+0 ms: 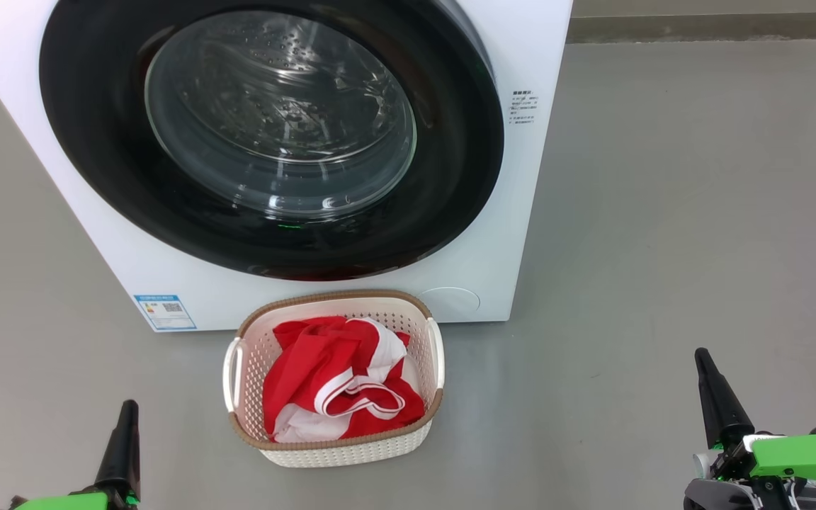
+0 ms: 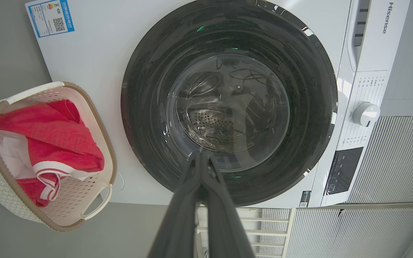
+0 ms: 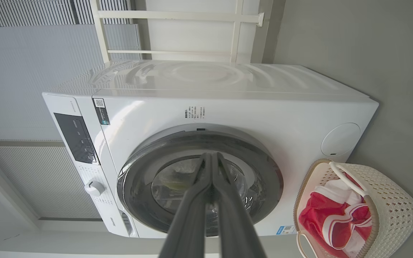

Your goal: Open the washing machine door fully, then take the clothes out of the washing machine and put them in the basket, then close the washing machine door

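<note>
Here's the picture: the washing machine door [image 1: 273, 127] sits flat against the front of the washing machine [image 1: 542, 212], its black ring and bulging glass facing straight out at the robot, and through the glass I can make out bare steel drum with no red showing. The clothes [image 1: 337, 382] lie in the basket [image 1: 344, 453], which stands on the floor just in front of the machine, below the door, a sensible spot for a short drop out of the drum. The basket's mouth faces up, its 2 handles sit to the left and right, and its long axis looks to run roughly parallel with the machine's front, skewed a touch. The garments are a loose heap with no clear axis, a white-trimmed loop on top. Down at the lower left, the left gripper [image 1: 129, 407] has its 2 fingers pressed together on nothing; at the lower right, the right gripper [image 1: 703, 360] is the same, pinched to a point and empty. Both sit well apart from basket and door, fingers aimed toward the machine. By my reading, with the door seated and the load in the basket, there's nothing left to hold, so these arms look parked.
</note>
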Robot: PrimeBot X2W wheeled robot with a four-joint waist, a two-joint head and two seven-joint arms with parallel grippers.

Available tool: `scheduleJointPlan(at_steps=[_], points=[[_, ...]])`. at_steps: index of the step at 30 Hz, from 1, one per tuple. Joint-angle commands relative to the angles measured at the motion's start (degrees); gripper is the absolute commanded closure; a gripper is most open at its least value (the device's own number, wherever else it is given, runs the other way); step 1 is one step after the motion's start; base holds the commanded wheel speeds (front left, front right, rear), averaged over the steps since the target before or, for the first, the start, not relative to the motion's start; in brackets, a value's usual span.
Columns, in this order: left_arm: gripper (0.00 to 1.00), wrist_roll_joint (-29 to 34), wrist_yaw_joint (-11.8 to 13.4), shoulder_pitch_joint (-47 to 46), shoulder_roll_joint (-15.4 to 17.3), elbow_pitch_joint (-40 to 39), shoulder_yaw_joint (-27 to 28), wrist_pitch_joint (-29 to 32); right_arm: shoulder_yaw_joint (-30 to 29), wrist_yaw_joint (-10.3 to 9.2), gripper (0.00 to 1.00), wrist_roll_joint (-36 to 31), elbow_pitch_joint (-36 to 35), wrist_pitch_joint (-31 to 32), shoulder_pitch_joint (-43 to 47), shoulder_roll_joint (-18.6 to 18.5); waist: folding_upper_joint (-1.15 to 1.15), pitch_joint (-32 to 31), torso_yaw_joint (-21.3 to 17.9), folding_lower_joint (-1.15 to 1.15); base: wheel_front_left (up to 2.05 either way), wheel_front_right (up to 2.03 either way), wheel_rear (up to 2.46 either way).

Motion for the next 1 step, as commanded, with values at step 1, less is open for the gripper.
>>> scheduleJointPlan(at_steps=[1], points=[[1.0,0.2,-0.2,-2.2,0.9,-1.5,2.0,0.3,1.3,-0.05,1.0,0.0,-1.7,0.3,-0.3,-0.1,0.0,0.0,0.0,0.0,0.0,0.0,0.0]])
